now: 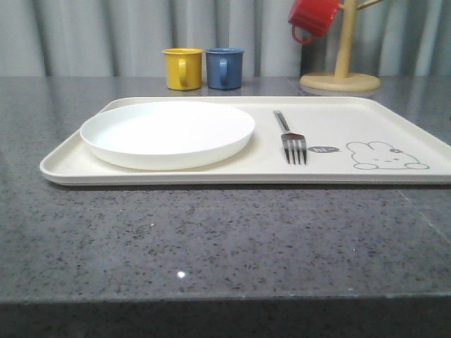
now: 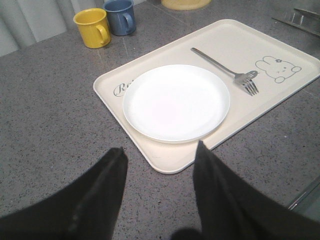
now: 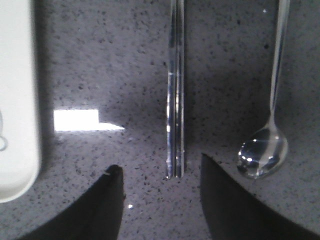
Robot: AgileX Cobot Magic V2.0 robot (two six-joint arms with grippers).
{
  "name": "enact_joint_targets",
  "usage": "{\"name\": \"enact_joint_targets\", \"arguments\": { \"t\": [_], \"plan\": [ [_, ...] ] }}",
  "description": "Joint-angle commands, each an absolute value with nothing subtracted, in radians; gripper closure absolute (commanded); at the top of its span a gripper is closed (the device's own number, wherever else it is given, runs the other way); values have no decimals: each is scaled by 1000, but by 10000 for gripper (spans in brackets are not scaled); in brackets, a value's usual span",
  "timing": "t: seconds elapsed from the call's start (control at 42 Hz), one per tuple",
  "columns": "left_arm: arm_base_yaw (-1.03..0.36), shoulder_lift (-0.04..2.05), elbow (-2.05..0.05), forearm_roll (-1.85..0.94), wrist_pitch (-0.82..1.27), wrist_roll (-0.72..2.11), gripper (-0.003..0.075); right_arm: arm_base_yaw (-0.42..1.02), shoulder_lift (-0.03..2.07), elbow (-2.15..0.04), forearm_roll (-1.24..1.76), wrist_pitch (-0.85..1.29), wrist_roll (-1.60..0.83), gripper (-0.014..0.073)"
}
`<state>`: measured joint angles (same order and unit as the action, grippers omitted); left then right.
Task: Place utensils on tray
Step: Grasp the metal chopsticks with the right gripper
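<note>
Tray: we see the large cream-white rectangular tray (image 1: 394,116) on the grey counter, carrying a round white plate.
Fork: the shiny silver four-tined fork (image 1: 290,138) already lies on it.
Chopsticks: we judge the slim silver chopsticks (image 3: 175,100), on the counter beside the tray, are next.
Spoon: the long-handled silver spoon (image 3: 264,150) waits just beyond them.
Right gripper: the right gripper (image 3: 161,192) hangs partly open and empty over the chopstick tips; we must lower and close.
Left gripper: the left gripper (image 2: 159,167) is parted, empty.

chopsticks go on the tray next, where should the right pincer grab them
Grip the chopsticks across their slim shafts, coming straight down with one finger on each side. They lie flat and pressed together on the counter, already centred between the open right pincer fingers, so one pinch takes both.
</note>
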<state>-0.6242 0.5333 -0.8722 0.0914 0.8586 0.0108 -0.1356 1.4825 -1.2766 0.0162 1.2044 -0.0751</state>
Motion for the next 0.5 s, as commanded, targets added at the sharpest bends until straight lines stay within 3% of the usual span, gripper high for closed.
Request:
{"name": "enact_joint_targets", "arguments": {
  "t": [0.0,0.477],
  "plan": [
    [-631,538,-898,96,781,0,409,-153,1487,-1283,26,1156,-101,205],
    [-631,538,-898,96,781,0,409,-153,1614,-1284,23,1043,-108,205]
  ]
}}
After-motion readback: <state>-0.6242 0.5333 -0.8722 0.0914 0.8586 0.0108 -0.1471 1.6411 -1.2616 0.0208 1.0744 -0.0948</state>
